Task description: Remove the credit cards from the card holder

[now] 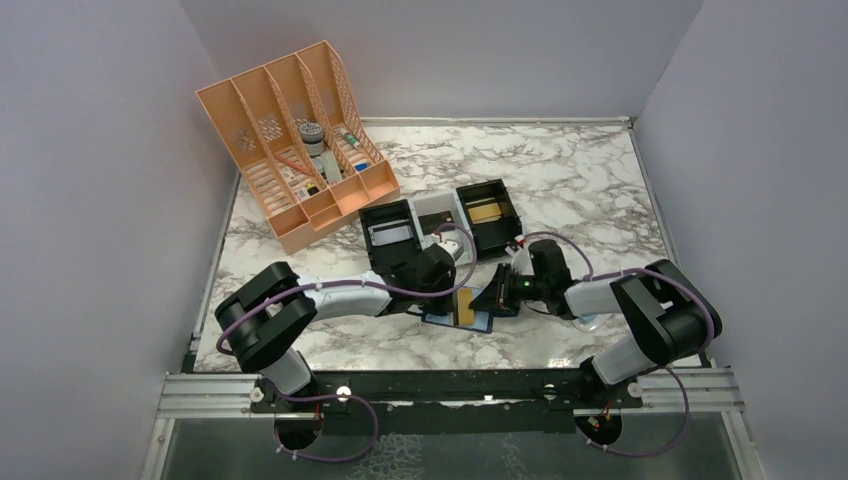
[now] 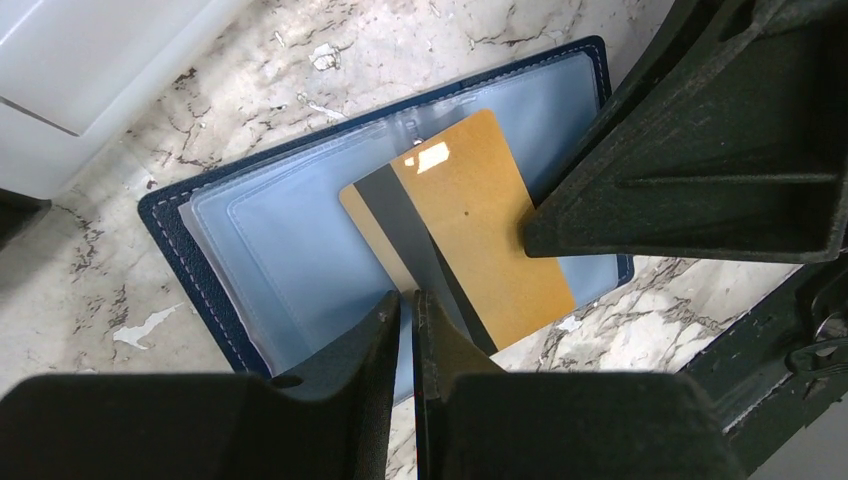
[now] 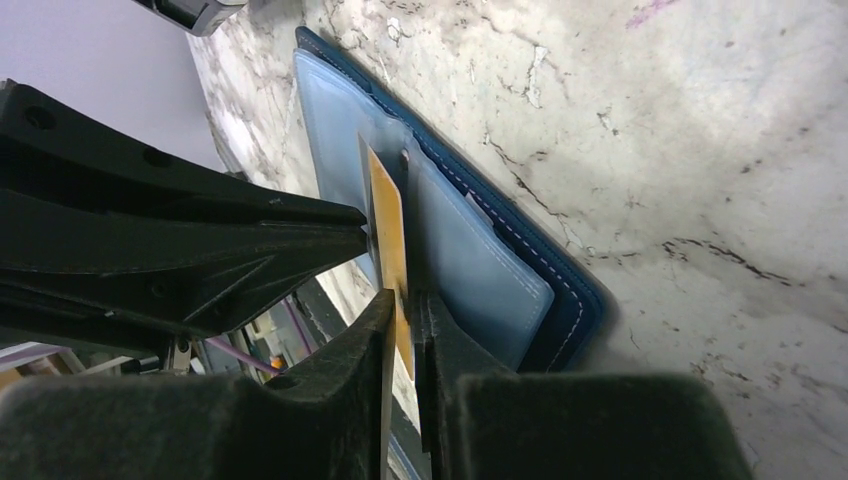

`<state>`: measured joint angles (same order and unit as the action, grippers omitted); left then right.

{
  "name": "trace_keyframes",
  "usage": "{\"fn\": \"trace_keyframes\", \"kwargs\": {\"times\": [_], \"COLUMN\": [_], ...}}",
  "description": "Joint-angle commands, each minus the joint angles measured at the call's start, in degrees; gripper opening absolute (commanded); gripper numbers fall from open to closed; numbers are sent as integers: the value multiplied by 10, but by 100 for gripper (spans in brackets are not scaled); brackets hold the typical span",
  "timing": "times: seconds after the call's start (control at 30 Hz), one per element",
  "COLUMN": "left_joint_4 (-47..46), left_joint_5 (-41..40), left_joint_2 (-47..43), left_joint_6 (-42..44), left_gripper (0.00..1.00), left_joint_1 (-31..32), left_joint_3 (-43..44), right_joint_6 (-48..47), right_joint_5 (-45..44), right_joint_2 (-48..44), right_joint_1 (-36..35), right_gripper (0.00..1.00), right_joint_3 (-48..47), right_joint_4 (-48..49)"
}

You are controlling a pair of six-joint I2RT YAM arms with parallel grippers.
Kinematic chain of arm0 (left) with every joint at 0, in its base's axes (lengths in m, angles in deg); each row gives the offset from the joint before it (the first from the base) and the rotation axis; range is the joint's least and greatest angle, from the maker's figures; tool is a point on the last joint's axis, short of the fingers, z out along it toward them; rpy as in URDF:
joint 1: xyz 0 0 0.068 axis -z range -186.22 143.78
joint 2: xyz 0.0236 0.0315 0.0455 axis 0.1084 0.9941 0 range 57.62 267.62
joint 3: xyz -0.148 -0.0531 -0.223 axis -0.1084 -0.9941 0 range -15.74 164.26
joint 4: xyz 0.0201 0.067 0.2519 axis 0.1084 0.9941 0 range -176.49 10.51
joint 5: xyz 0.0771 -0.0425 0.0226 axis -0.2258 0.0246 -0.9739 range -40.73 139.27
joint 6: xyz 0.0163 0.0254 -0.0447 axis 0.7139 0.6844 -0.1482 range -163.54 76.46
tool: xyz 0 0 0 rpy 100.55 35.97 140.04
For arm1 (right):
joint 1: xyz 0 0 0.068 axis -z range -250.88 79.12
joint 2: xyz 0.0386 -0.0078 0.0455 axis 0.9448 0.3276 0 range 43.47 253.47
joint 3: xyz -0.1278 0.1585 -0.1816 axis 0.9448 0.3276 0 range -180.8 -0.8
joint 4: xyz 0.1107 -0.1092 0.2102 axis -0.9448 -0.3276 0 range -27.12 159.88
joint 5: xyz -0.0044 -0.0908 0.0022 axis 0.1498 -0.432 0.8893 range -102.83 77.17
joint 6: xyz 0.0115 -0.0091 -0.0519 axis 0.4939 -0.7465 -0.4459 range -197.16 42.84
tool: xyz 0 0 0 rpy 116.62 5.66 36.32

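Though arms half-hide navy bifold card holder overhead, right gripper pinches gold-tan plastic card edge-on. Left gripper nearly closed.

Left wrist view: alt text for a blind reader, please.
A gold card lies across the open navy card holder on a marble table. The left gripper meets its near edge, the right gripper its right edge.

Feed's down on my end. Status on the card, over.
Right gripper pinching gold card. Left gripper nearly shut at card's edge, grip unclear. Card askew across open holder. No obstruction seen.
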<state>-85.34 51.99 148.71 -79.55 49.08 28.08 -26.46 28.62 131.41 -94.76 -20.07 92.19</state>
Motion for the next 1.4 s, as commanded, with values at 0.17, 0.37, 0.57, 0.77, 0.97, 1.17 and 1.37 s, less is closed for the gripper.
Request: {"fn": "trace_keyframes", "kwargs": {"times": [0.17, 0.37, 0.57, 0.77, 0.97, 1.17, 1.37], "left_joint_4": [50, 49, 49, 52, 34, 20, 24], "left_joint_5": [-30, -30, -34, -49, -56, -62, -88], "left_joint_2": [13, 15, 12, 0, -37, -81, -123], "left_joint_6": [11, 9, 9, 10, 8, 16, 24], "left_gripper": [14, 14, 14, 12, 15, 19, 22], "left_joint_1": [13, 14, 14, 14, 14, 14, 14], "left_joint_3": [12, 14, 15, 12, 8, 5, -3], "right_joint_6": [3, 19, 17, -23, -130, -191, -254], "right_joint_5": [-14, -6, -35, -178, -292, -364, -468], "right_joint_2": [-3, 40, 20, -122, -278, -393, -446], "right_joint_1": [-13, -42, -42, -42, -42, -42, -42], "right_gripper": [17, 17, 3, 1, 1, 1, 1], "right_joint_3": [-10, -24, -21, -14, -29, -33, -31], "right_joint_4": [27, 55, 34, -87, -209, -240, -208]}}
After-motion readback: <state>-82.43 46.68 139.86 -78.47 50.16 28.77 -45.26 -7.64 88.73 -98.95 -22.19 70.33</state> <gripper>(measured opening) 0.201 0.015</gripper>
